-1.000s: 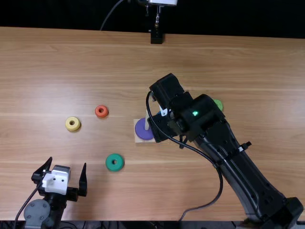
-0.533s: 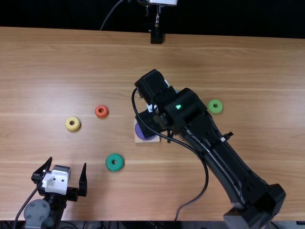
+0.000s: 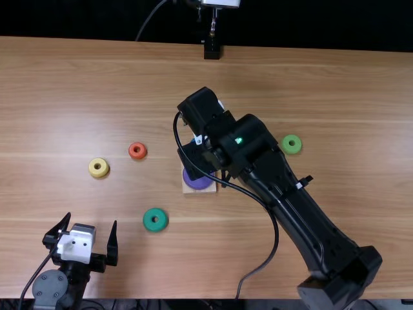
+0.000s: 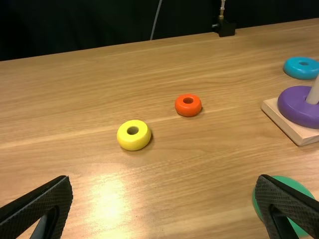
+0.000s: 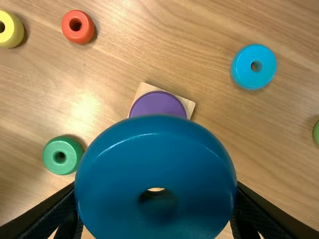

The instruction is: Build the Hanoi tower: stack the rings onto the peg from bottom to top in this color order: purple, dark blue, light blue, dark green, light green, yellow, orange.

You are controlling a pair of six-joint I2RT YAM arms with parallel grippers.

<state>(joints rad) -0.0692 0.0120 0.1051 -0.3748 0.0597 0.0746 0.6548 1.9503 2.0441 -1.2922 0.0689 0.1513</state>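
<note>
My right gripper (image 3: 199,160) hangs over the peg base (image 3: 199,188) in the top view. In the right wrist view the right gripper (image 5: 155,199) is shut on the dark blue ring (image 5: 164,144), with the base and purple ring (image 5: 158,103) partly behind it. The purple ring (image 4: 300,105) lies on the base around the peg (image 4: 314,93). Light blue ring (image 4: 301,67) lies beyond. My left gripper (image 3: 91,221) stands open at the near left; in its own view, the left gripper (image 4: 164,181) holds nothing.
On the table (image 3: 77,77) lie the yellow ring (image 3: 99,168) and orange ring (image 3: 137,151) at left, the dark green ring (image 3: 155,220) left of and nearer than the base, and the light green ring (image 3: 292,144) beyond the right arm.
The right arm has swung left over the base, slowing in the last half second, and uncovered the light green ring. The left arm has kept still.
</note>
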